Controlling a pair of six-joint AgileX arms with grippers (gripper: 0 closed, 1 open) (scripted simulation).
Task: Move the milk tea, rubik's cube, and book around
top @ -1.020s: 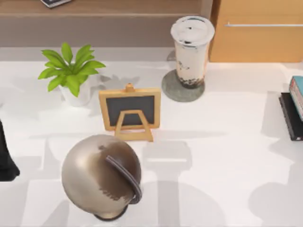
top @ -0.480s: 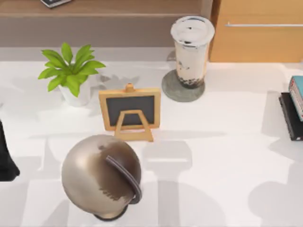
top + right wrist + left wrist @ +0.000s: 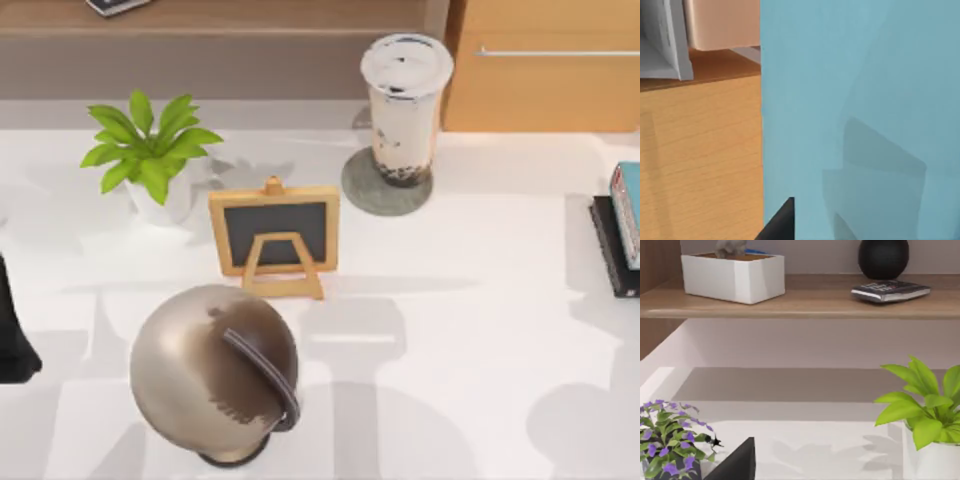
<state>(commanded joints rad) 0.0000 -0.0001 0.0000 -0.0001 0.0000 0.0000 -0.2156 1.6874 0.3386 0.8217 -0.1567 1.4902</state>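
The milk tea (image 3: pixel 404 108) stands upright on a round grey coaster (image 3: pixel 386 184) at the far side of the worktop (image 3: pixel 470 300), right of centre, just in front of a wooden cabinet (image 3: pixel 545 70); whether that is its start place or its goal cannot be told. The book (image 3: pixel 628 210), light blue on top, shows at the right edge of the worktop, lying on a dark slab (image 3: pixel 610 245). In the right wrist view a broad light-blue surface, most likely that book's cover (image 3: pixel 860 120), stands very close to the camera with a sliver of dark finger (image 3: pixel 780 222) low against it, so my judgement is that the right arm is busy with the book; how wide the right hand is open, and whether it has hold of the book, I cannot tell. The left arm (image 3: pixel 12 335) sits parked at the left edge, and its wrist view looks past a dark finger tip (image 3: pixel 737 465) towards a shelf (image 3: pixel 800 302) and a green plant (image 3: pixel 150 150); its hand's opening cannot be told either. I cannot place the rubik's cube. A small chalkboard easel (image 3: pixel 274 238) and a metallic globe (image 3: pixel 215 372) stand between the plant and the near edge. By my reading, the book step is in hand and the cube and tea moves may be left.
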